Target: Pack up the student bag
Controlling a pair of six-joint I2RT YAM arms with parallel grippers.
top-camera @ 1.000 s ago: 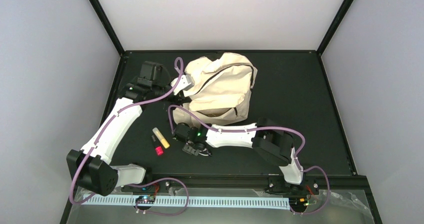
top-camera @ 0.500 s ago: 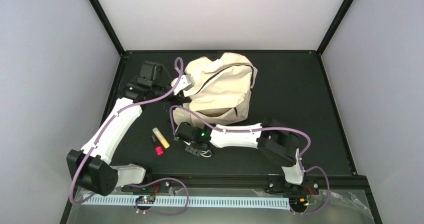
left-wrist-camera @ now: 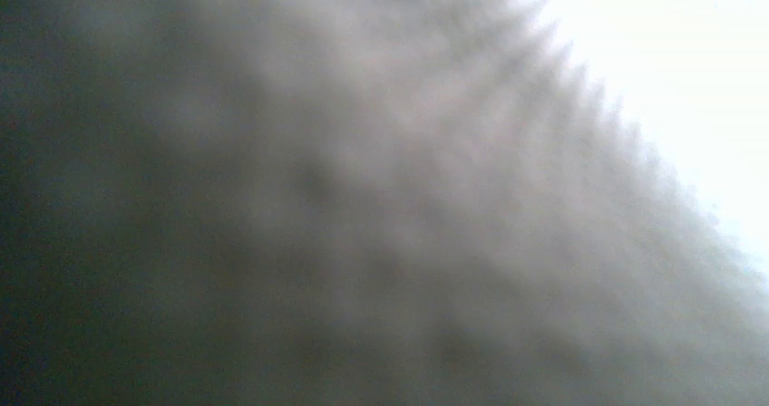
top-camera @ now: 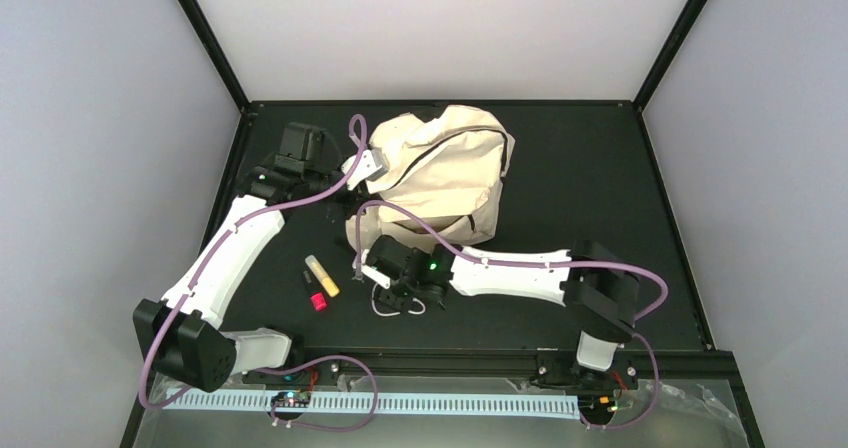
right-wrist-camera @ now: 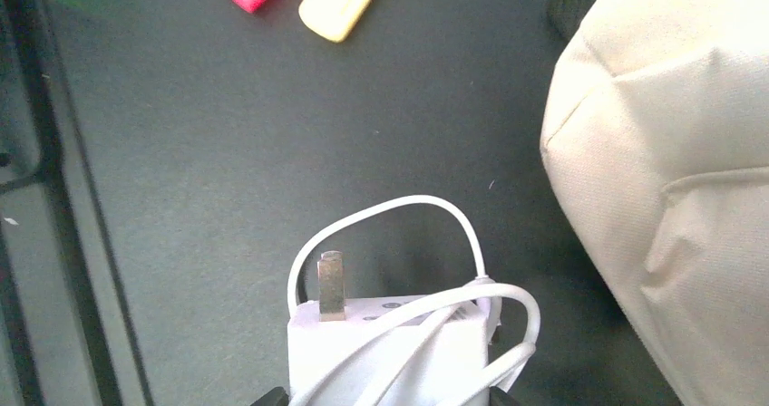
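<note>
- Two grippers checked: we find the left gripper [top-camera: 368, 163] closed against the left edge of the student bag [top-camera: 440, 173].
- The right gripper [top-camera: 383, 278] is clamped on a white charger [right-wrist-camera: 390, 356], just in front of the student bag.
- The student bag lies far-centre on the table [top-camera: 600, 188].

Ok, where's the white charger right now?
The white charger is in the right gripper, centre of the top view, just in front of the student bag, with the yellow tube to its left.
</note>
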